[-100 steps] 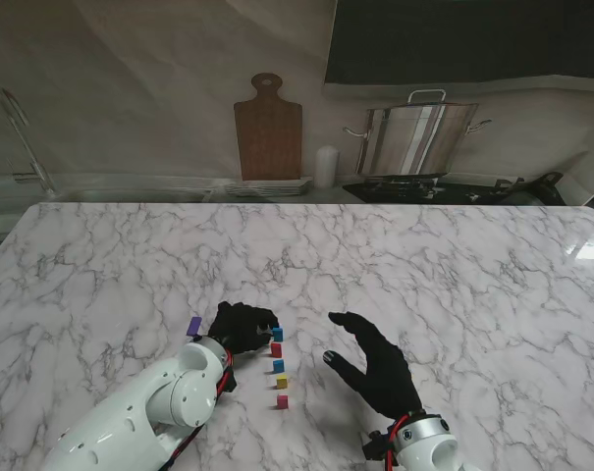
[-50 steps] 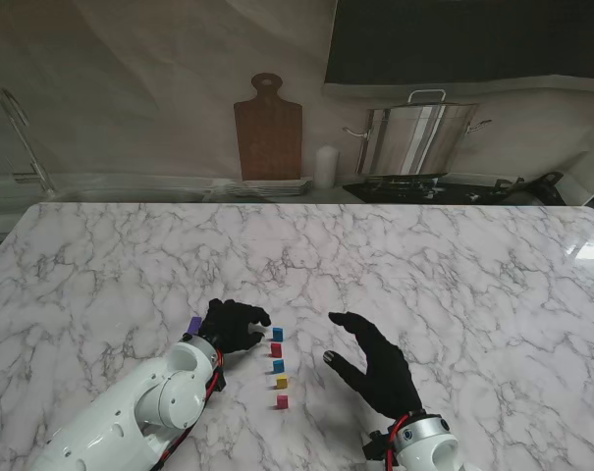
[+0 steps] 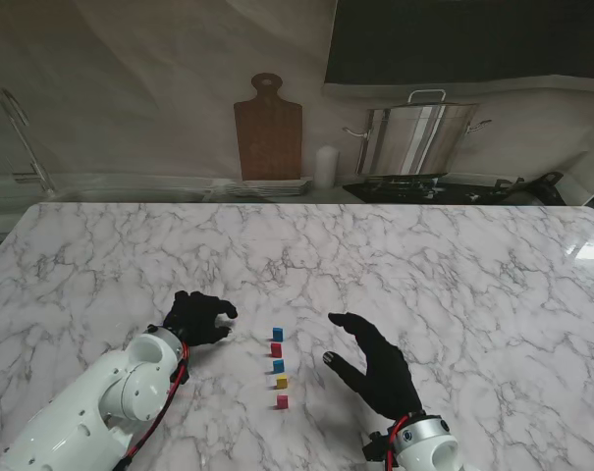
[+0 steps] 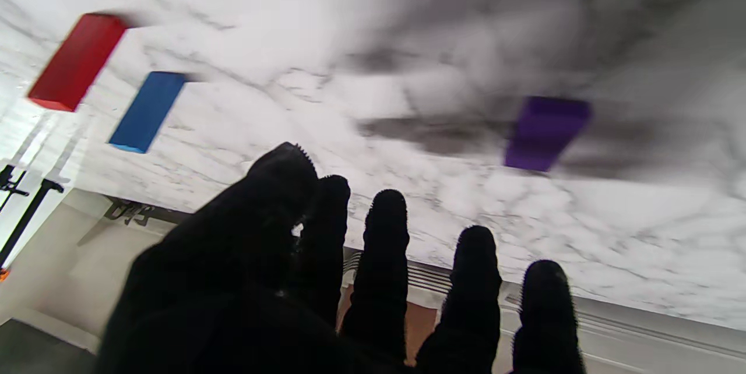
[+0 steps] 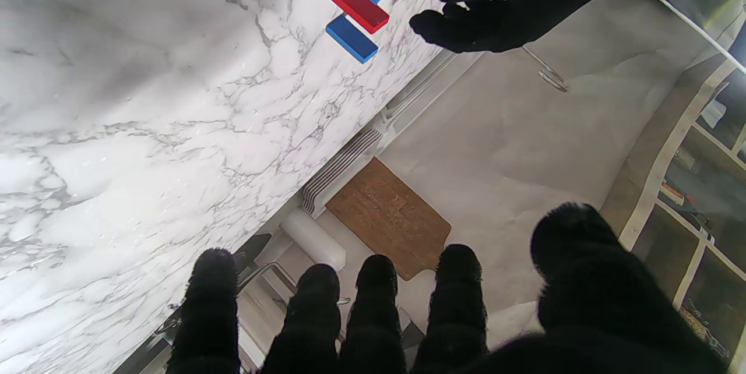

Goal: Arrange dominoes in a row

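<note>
Purple domino (image 4: pixel 546 132) loose on marble (image 3: pixel 424 255), left of five-piece row (image 3: pixel 277 367), hidden under left hand (image 3: pixel 198 316) in stand view. My left hand: fingers part-curled, holding nothing. Right hand (image 3: pixel 375 365) spread, idle. Best pinch purple by its long faces, stand it beyond blue end (image 3: pixel 277 334), same spacing. Versus a second ago: left hand pulled away from row.

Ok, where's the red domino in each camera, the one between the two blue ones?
Stand view: red domino, second from the far end of the row.
Left wrist view: red domino lies past the fingertips, a little blurred.
Right wrist view: red domino sits between two blue ones.
Shared landmark: the far-end blue domino, right beside it in every view.
</note>
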Motion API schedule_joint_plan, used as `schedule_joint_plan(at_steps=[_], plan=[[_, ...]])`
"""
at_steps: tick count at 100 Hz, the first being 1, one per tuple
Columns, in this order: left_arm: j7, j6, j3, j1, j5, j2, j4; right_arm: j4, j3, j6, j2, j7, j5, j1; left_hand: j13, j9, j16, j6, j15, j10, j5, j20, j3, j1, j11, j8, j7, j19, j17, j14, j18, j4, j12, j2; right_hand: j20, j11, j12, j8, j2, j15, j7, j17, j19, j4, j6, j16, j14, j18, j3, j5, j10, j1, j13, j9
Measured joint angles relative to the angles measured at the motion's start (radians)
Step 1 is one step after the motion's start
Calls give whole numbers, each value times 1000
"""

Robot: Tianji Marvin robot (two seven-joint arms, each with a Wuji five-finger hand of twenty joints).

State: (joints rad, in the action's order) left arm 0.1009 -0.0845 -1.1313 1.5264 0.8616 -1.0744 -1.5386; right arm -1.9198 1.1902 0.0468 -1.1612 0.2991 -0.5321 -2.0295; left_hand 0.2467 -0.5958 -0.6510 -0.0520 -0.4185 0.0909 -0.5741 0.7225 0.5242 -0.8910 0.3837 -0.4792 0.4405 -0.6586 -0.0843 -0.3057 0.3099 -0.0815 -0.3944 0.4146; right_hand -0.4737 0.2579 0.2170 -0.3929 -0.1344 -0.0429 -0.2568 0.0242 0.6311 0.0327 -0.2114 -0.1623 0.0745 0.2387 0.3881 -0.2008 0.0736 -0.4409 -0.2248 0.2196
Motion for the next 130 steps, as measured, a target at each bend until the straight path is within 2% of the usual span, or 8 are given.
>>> schedule_joint_plan(at_steps=[27, 41, 51, 64, 98, 116, 124, 130], plan=[[21, 16, -60, 1, 61, 20, 26, -2, 0, 0, 0, 2, 1, -1, -10, 18, 26, 10, 31, 0, 21, 0, -19, 7, -15, 9, -16, 33, 0, 0, 0, 6, 3, -21, 0, 0, 0, 0, 0, 0, 0, 0, 0, 0, 0, 0, 0, 0, 0, 0, 0, 0, 0, 0], [31, -25, -57, -11, 88, 27, 45, -2, 0, 1, 0, 2, 1, -1, -10, 18, 26, -22, 31, 0, 21, 0, -68, 60, -14, 8, 0, 52, 0, 0, -1, 6, 3, -43, 0, 0, 0, 0, 0, 0, 0, 0, 0, 0, 0, 0, 0, 0, 0, 0, 0, 0, 0, 0], [43, -89, -44, -23, 92, 30, 52, -2, 0, 1, 0, 2, 1, -1, -10, 18, 26, -44, 31, 1, 32, 15, -101, 76, 7, -95, 98, 64, 0, 0, -2, 6, -18, -47, 0, 0, 0, 0, 0, 0, 0, 0, 0, 0, 0, 0, 0, 0, 0, 0, 0, 0, 0, 0], [51, -109, -31, -36, 102, 32, 63, -2, 0, 1, 0, 3, 2, -1, -19, 18, 18, -57, 26, 7, 39, 31, -174, 84, 18, -242, 237, 78, 0, 0, -2, 6, -34, -69, 0, 0, 0, 0, 0, 0, 0, 0, 0, 0, 0, 0, 0, 0, 0, 0, 0, 0, 0, 0], [53, -133, -3, -48, 113, 33, 81, -3, 1, 1, -1, 1, 3, 0, -30, 29, 10, -60, 18, 16, 63, 56, -227, 47, 32, -408, 442, 88, 0, 0, -2, 6, -56, -59, 0, 0, 0, 0, 0, 0, 0, 0, 0, 0, 0, 0, 0, 0, 0, 0, 0, 0, 0, 0], [46, -125, 10, -53, 114, 34, 85, -3, 1, 2, -1, 1, 3, 0, -30, 41, 1, 25, 15, 17, 60, 60, -211, -53, 32, -374, 430, 88, -1, 0, -3, 6, -56, -8, 0, 0, 0, 0, 0, 0, 0, 0, 0, 0, 0, 0, 0, 0, 0, 0, 0, 0, 0, 0], [35, -113, 13, -54, 115, 34, 86, -3, 1, 2, -1, 1, 3, 0, -30, 41, -1, 60, -1, 13, 61, 60, -146, -94, 32, -352, 407, 88, -1, 0, -4, 6, -60, 30, 0, 0, 0, 0, 0, 0, 0, 0, 0, 0, 0, 0, 0, 0, 0, 0, 0, 0, 0, 0], [28, -104, 15, -53, 119, 34, 88, -3, 2, 2, -1, 1, 3, 0, -30, 41, -3, 84, -14, 11, 67, 60, -102, -127, 41, -351, 407, 88, -1, 0, -4, 6, -65, 31, 0, 0, 0, 0, 0, 0, 0, 0, 0, 0, 0, 0, 0, 0, 0, 0, 0, 0, 0, 0]])
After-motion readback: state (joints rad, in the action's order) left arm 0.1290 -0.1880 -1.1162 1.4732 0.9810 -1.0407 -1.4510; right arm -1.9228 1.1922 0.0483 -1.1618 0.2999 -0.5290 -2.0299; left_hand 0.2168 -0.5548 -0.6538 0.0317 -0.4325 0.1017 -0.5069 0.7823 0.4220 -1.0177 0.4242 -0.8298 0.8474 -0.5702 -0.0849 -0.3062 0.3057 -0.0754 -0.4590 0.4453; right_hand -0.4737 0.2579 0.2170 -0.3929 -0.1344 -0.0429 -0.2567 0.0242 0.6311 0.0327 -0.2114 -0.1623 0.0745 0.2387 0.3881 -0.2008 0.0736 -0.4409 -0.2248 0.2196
